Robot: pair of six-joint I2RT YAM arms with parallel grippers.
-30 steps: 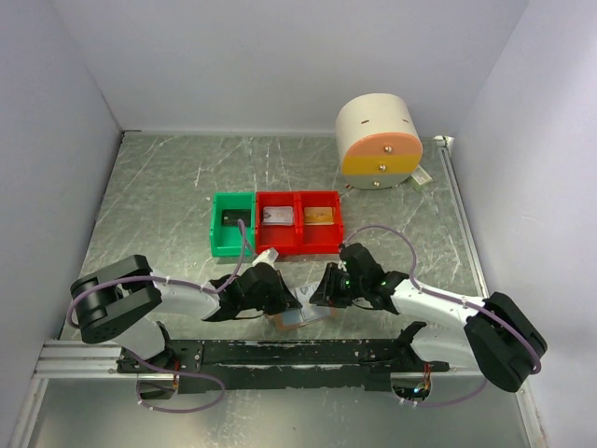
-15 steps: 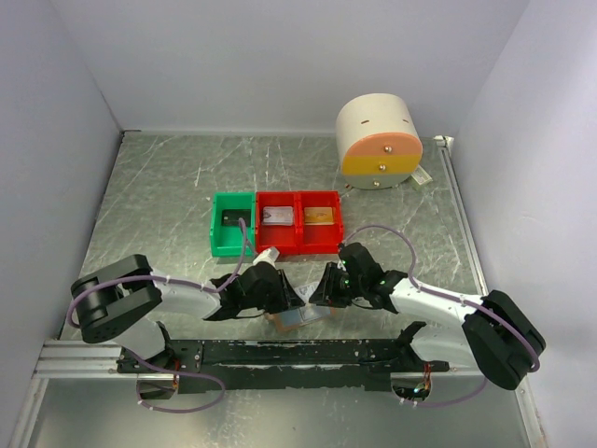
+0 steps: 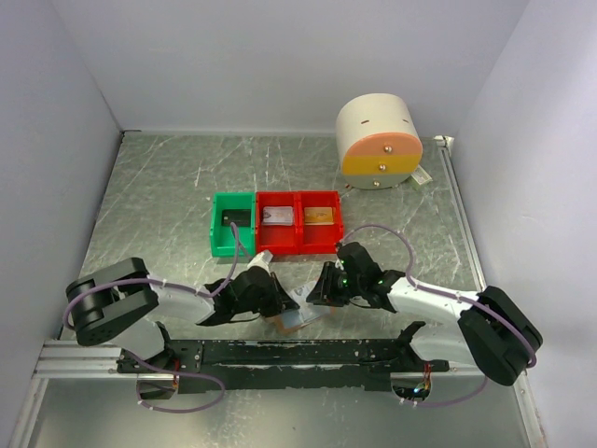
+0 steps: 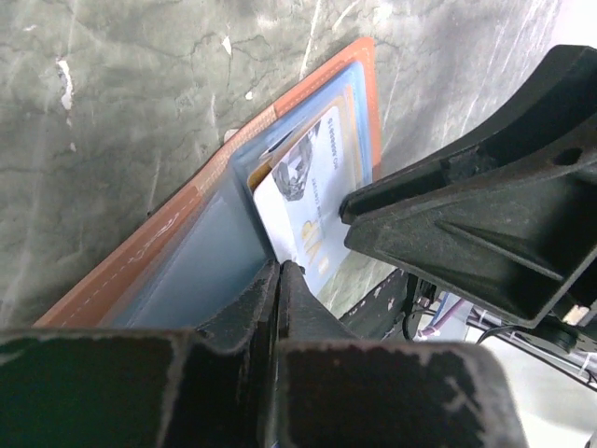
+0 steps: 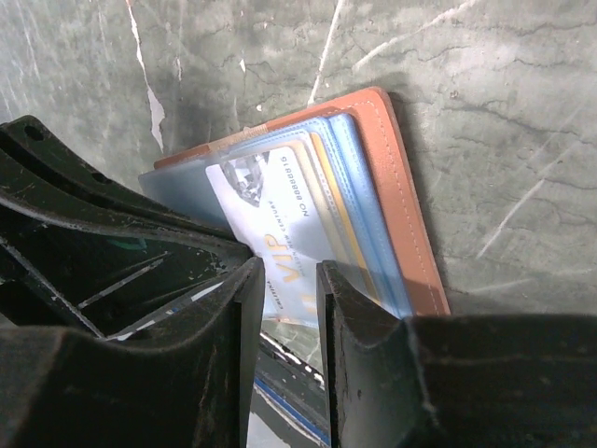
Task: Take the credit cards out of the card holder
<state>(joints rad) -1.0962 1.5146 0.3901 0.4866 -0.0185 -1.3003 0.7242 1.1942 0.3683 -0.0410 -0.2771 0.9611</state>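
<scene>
The tan card holder (image 3: 291, 321) lies open on the table near the front edge, between my two grippers. In the left wrist view my left gripper (image 4: 279, 271) is shut on its blue-grey lining flap (image 4: 210, 252). A white "VIP" credit card (image 5: 280, 219) sticks partly out of a pocket, with more card edges behind it. My right gripper (image 5: 284, 280) has its jaws a narrow gap apart, and the white card's end lies between them. From above, the left gripper (image 3: 283, 303) and right gripper (image 3: 315, 294) face each other over the holder.
A green bin (image 3: 233, 245) holds a dark card. Two joined red bins (image 3: 300, 245) hold a silver-grey card (image 3: 278, 217) and a gold-brown card (image 3: 319, 216). A cream cylinder with an orange band (image 3: 378, 142) stands at the back right. A black rail (image 3: 280, 355) runs along the front.
Both grippers have stayed almost in place with the card holder between them. The holds look the same.
</scene>
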